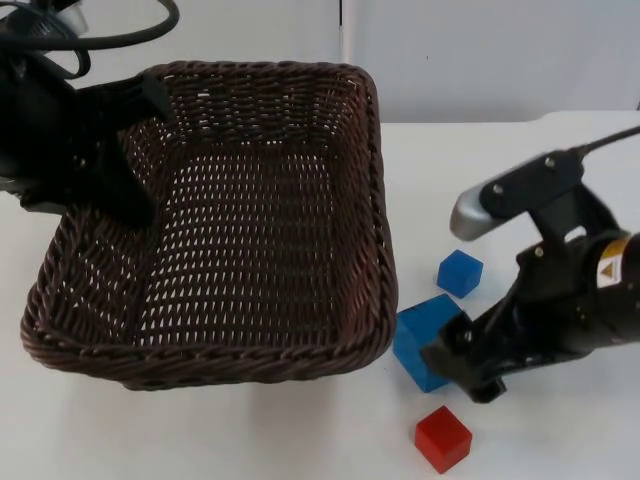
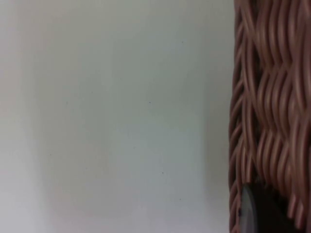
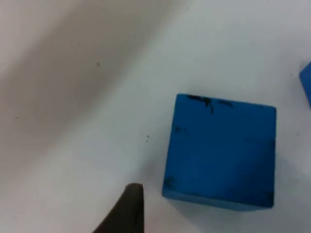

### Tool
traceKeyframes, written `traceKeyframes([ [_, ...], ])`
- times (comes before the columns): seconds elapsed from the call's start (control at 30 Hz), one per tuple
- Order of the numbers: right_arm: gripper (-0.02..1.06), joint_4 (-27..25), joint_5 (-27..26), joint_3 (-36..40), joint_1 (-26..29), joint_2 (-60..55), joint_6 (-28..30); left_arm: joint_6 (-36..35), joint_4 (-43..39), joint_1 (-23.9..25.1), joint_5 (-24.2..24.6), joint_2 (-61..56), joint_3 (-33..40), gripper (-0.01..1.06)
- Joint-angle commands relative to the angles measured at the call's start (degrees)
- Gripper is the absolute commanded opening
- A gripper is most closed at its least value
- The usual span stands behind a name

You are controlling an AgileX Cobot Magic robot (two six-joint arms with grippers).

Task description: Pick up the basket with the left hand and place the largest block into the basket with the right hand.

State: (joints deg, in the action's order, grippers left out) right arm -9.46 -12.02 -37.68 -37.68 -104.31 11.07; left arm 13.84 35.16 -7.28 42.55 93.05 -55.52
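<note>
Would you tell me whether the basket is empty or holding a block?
Empty: the basket shows bare weave; all three blocks lie outside it.

— Where's the left gripper [image 1: 135, 150]?
— Clamped on the left rim, its arm reaching in from behind.
— And the right gripper [image 1: 462, 362]?
— Low, angled down and leftward, one black fingertip [image 3: 127, 209] beside what lies under it.

The basket [image 1: 240, 240] is dark brown, woven in a criss-cross pattern with little holes. The biggest block [image 1: 422, 335] is bright blue with small black marks on it. A smaller block [image 1: 459, 272] is blue too. Another block [image 1: 443, 438] is red. The table [image 1: 560, 430] is white.
</note>
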Motion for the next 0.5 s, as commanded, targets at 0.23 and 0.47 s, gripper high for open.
traceKeyframes([
  [0.23,1.03,0.22,-7.12,0.09,-0.31,-4.21,-1.9,-0.21,1.45,0.01,0.06,-0.77,-0.07,0.0],
  [0.47,1.03,0.36,-9.81,0.09,-0.31,-6.7,-5.28,-0.21,1.45,0.01,-0.04,-0.77,-0.07,0.0],
])
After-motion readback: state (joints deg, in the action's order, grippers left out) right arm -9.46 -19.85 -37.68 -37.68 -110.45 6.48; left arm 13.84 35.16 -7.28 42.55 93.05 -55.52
